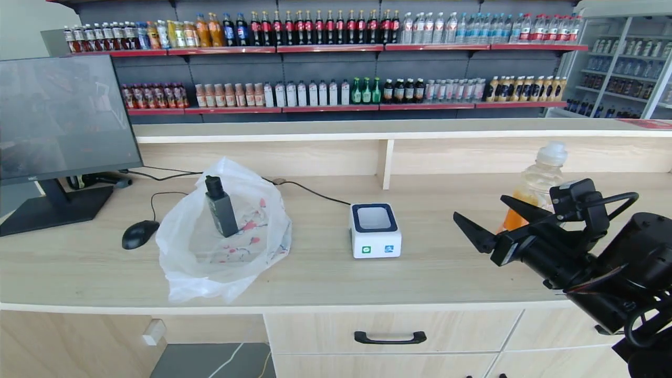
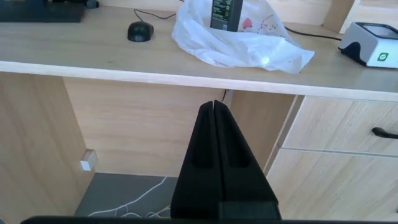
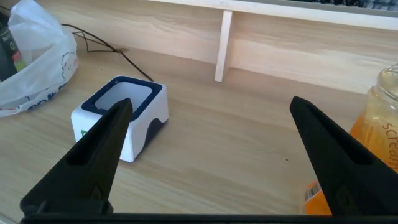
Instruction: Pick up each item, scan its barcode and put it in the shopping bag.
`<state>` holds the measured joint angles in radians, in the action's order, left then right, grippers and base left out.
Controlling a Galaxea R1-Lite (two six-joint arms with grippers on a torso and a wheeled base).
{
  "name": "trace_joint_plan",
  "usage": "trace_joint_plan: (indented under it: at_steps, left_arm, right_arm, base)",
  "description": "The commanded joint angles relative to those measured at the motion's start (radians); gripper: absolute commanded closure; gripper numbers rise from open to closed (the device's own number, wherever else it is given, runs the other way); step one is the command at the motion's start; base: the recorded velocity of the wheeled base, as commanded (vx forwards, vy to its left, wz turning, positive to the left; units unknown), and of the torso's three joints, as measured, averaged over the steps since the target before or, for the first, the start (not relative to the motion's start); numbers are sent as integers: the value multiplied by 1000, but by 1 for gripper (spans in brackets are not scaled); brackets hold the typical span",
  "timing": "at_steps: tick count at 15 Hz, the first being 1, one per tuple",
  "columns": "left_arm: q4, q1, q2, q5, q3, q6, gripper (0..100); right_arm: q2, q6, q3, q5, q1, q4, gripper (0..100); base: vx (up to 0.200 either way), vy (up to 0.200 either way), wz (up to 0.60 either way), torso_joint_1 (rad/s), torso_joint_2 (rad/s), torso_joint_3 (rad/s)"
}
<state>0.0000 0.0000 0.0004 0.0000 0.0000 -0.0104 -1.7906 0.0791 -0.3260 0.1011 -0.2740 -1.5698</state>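
At the counter's (image 1: 315, 278) left end stands a dark monitor (image 1: 63, 115), with a black mouse (image 1: 139, 233) lying just beside its base, toward the front edge. Below the front edge on that side, the left gripper (image 2: 214, 109) hangs before the wooden cabinet panel, its fingers pressed together on nothing.

The white plastic shopping bag (image 1: 226, 247) sits open left of the counter's middle, reaching close to the front edge. A dark, box-shaped item (image 1: 220, 212) with a black cap stands upright inside it. A thin black cable (image 1: 310, 190) trails from behind the bag across the wood.

The white barcode scanner (image 1: 375, 230), dark-framed window facing up, rests at mid-counter, apart from the bag.

Toward the right end, a clear bottle (image 1: 535, 184) of orange drink with a white cap stands upright about midway between the counter's back and front. The right gripper (image 1: 479, 206) hovers above the counter in front of it, fingers spread wide and holding nothing, the bottle just beyond one fingertip. A drawer with a black handle (image 1: 389, 337) sits under the front edge, and shelves of bottled drinks (image 1: 336, 31) line the wall behind.
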Motion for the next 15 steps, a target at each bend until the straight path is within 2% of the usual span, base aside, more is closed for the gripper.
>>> trace_joint_plan:
  at_steps: [1,13,15]
  left_arm:
    - [0,0,0,0,0,0,100]
    - [0,0,0,0,0,3,100]
    - [0,0,0,0,0,3,100]
  right_arm:
    - [7,1,2,0,-1,-1,0]
    - [8,1,2,0,6,-1,0]
    - [-6,1,5,0,7,-1,0]
  base:
    - [0,-200,0,7,7,2]
    - [0,-200,0,4,3,2]
    - [0,0,0,0,0,0]
